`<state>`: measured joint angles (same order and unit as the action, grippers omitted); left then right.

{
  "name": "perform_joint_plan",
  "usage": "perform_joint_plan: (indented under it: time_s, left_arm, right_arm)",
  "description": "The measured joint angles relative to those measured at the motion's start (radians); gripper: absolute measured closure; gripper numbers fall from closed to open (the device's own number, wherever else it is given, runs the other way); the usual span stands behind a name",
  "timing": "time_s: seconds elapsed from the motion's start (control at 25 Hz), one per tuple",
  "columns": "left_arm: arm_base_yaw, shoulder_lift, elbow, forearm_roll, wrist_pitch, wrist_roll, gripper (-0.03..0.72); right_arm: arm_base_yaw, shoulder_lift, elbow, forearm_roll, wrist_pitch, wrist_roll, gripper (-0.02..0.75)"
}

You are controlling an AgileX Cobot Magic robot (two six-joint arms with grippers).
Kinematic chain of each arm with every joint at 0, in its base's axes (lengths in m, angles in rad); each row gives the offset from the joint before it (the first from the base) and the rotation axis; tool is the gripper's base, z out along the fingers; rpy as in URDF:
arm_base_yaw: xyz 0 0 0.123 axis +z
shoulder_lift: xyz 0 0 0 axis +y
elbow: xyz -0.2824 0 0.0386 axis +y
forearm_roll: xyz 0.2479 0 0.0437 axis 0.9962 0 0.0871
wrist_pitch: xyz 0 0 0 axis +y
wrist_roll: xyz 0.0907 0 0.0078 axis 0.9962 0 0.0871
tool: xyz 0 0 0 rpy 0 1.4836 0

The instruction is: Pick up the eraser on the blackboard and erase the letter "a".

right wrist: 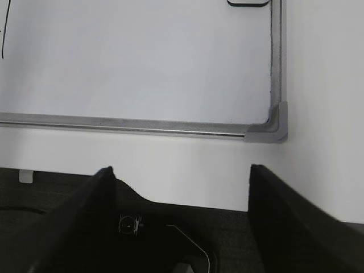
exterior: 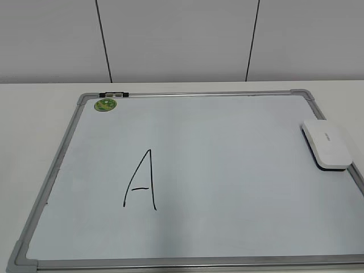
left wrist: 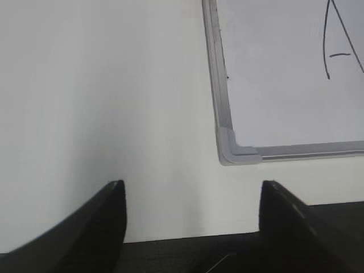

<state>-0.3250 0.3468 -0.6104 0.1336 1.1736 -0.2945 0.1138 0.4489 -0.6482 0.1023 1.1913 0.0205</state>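
The blackboard [exterior: 56,166], a white dry-erase board with a grey frame, lies flat on the white table. The white eraser [exterior: 326,143] lies on the board's right edge, with its black felt side down. No small letter "a" shows on the board in any view; only a tall capital "A" [exterior: 141,182] stands left of centre. Neither gripper shows in the exterior view. My left gripper [left wrist: 191,185] is open and empty over bare table, near the board's front left corner [left wrist: 230,151]. My right gripper [right wrist: 181,169] is open and empty near the front right corner [right wrist: 273,128].
A round green sticker [exterior: 105,104] sits at the board's far left corner, beside a small grey clip [exterior: 114,94] on the frame. A white panelled wall rises behind the table. The table's dark front edge lies under both grippers.
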Motion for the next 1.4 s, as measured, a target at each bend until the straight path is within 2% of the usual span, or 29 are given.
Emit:
perform_joint_plan:
  time_s: [0.24,0.44,0.64,1.4]
  left_arm:
    - [0.000,-0.164,0.009,-0.044,0.004,0.094,0.153]
    - [0.000,-0.207,0.021,-0.057,-0.010,0.114,0.153]
    - [0.000,-0.211,0.092,-0.086,-0.046,0.118,0.153]
    - [-0.002,-0.211,0.095,-0.077,-0.063,0.171,0.155]
  right_arm:
    - [0.002,-0.263,0.081,-0.026,0.031,0.000,0.202]
    - [0.002,-0.374,0.128,-0.048,0.015,0.002,0.202]
    - [0.002,-0.386,0.160,-0.054,-0.032,0.002,0.202]
    - [0.002,-0.386,0.160,-0.056,-0.046,-0.015,0.202]
